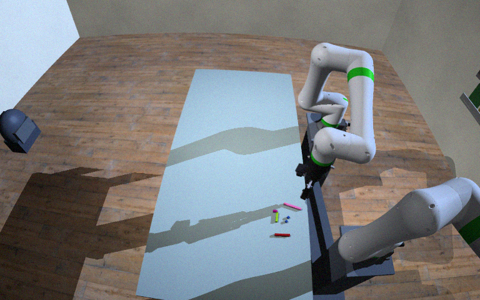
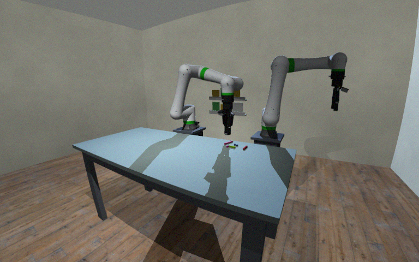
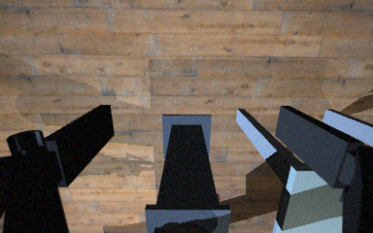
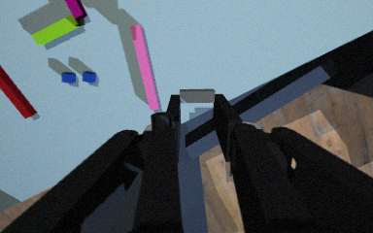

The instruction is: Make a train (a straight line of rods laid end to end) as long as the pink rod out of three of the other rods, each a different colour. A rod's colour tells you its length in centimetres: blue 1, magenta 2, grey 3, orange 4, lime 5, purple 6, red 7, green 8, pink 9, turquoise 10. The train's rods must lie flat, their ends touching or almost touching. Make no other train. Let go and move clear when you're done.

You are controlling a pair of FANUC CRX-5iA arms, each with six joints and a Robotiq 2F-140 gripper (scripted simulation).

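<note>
Grey rod (image 4: 196, 96): being held crosswise in narrowed right gripper (image 1: 305, 194) (image 2: 227, 133) (image 4: 196, 109); by right wrist view, lying at ten o'clock: pink rod (image 1: 292, 206) (image 2: 228, 142) (image 4: 146, 70), lime rod (image 1: 276, 217) (image 2: 231, 146) (image 4: 54, 31), magenta rod (image 1: 275, 210) (image 2: 227, 146) (image 4: 76, 8); nine: blue rods (image 1: 288, 217) (image 2: 235, 144) (image 4: 69, 78), red rod (image 1: 282, 234) (image 2: 245, 147) (image 4: 16, 93); left gripper (image 2: 334, 109) (image 3: 194, 121): hanging wide open

The bench (image 1: 226, 177) (image 2: 185, 160) is seen from high above in the top view and from beyond a corner, farther off, in the exterior; both arms are shared. Each wrist view is aimed downward past its own pincer (image 3: 194, 128) (image 4: 196, 99).
</note>
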